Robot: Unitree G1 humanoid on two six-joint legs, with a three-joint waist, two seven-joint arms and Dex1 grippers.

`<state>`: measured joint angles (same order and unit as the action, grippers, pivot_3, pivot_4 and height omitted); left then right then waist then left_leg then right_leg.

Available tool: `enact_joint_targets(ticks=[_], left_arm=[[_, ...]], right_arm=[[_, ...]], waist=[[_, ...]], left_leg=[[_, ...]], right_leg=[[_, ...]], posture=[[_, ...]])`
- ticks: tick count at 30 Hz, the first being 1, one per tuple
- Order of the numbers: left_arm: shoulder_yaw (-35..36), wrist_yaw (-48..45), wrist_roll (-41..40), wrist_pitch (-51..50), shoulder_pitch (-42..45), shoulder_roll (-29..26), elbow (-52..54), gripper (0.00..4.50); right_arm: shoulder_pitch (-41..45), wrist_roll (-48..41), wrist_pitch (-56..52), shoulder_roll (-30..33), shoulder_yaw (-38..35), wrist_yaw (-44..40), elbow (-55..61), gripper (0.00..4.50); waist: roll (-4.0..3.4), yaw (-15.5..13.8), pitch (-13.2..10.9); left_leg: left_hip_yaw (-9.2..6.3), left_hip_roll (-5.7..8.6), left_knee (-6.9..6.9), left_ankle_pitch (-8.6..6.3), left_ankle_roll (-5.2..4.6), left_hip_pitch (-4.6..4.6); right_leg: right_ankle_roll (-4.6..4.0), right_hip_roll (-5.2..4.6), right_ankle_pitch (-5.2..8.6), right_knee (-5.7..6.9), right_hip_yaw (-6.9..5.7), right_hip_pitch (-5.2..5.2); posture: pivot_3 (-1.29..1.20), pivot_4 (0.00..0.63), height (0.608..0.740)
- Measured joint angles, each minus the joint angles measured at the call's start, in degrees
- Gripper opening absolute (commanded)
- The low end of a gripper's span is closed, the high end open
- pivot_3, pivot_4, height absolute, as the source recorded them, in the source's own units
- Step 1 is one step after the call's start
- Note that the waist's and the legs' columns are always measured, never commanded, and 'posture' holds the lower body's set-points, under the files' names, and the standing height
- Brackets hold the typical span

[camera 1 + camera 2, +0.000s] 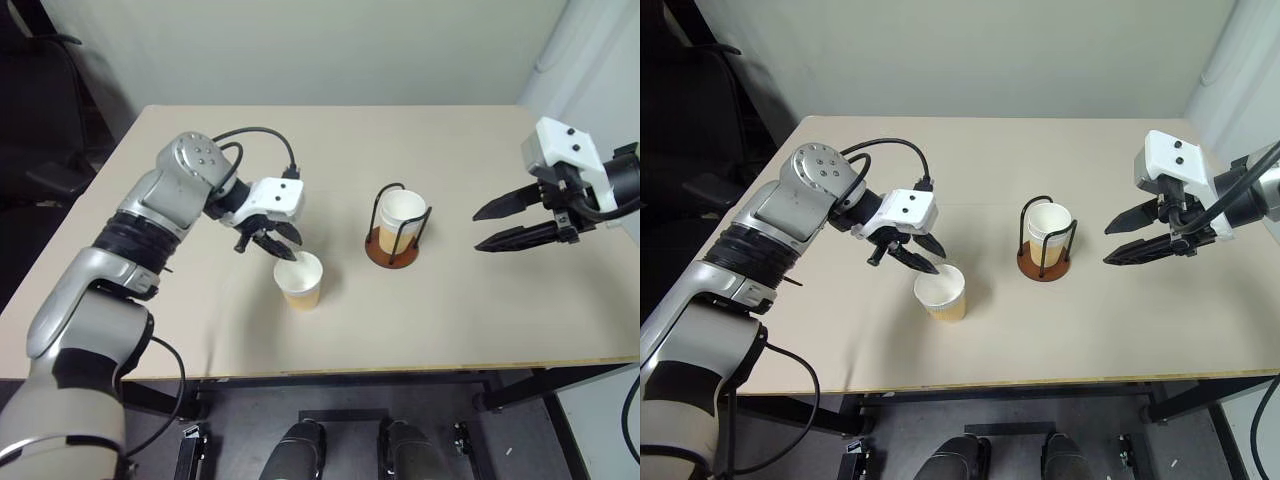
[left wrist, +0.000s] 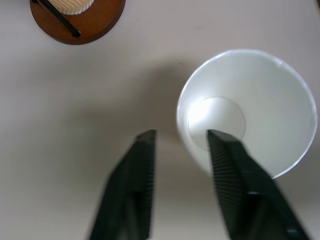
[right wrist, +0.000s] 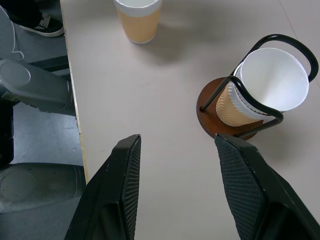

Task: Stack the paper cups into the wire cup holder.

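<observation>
While upright near the front edge of the beige tabletop (image 1: 450, 330), a tan paper cup with white rim (image 1: 300, 281) sits free; left gripper (image 1: 272, 243) is released, one finger over its rim. Farther back, the brown-based black wire cup holder (image 1: 397, 243) holds stacked cups (image 1: 402, 214). Right gripper (image 1: 500, 225) hangs spread apart, empty.

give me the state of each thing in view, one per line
loose paper cup: upright on the table, empty, one finger of the left gripper above its rim
cup in the holder: seated in the wire loops, leaning, empty inside
wire cup holder: upright on the table, holding that cup
left gripper: open, hovering above the loose cup
right gripper: open, holding nothing, off the table
</observation>
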<state>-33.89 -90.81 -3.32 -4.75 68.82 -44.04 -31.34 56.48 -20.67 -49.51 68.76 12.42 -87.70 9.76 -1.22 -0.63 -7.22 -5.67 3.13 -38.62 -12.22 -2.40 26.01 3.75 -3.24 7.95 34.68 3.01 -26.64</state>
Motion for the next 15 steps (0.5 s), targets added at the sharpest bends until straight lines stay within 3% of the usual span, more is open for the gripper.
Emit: enact_joint_targets(ticks=[8,11,15], left_arm=[[0.0,0.0,-0.1,0.8,0.0,0.0,0.0,2.34],[-0.4,0.0,-0.4,0.8,-0.1,-0.3,0.1,1.73],[-1.0,0.0,-1.2,0.6,-0.2,-0.2,0.5,0.33]], right_arm=[[0.0,0.0,0.0,0.0,0.0,0.0,0.0,2.33],[-0.7,-0.1,0.0,0.0,-0.1,0.0,0.0,2.33],[-1.0,-0.7,0.0,0.0,-0.3,0.0,0.1,2.33]], waist=[[0.0,0.0,0.0],[0.0,0.0,0.0],[0.0,0.0,0.0]], left_leg=[[0.0,0.0,0.0,0.0,-0.01,0.0],[0.0,0.0,0.0,0.0,0.0,0.0],[0.0,0.0,0.0,0.0,0.0,0.0]], right_leg=[[0.0,0.0,0.0,0.0,0.0,0.0],[0.0,0.0,0.0,0.0,0.0,0.0],[0.0,0.0,0.0,0.0,0.0,0.0]], posture=[[0.0,0.15,0.74],[0.0,0.15,0.74],[0.0,0.15,0.74]])
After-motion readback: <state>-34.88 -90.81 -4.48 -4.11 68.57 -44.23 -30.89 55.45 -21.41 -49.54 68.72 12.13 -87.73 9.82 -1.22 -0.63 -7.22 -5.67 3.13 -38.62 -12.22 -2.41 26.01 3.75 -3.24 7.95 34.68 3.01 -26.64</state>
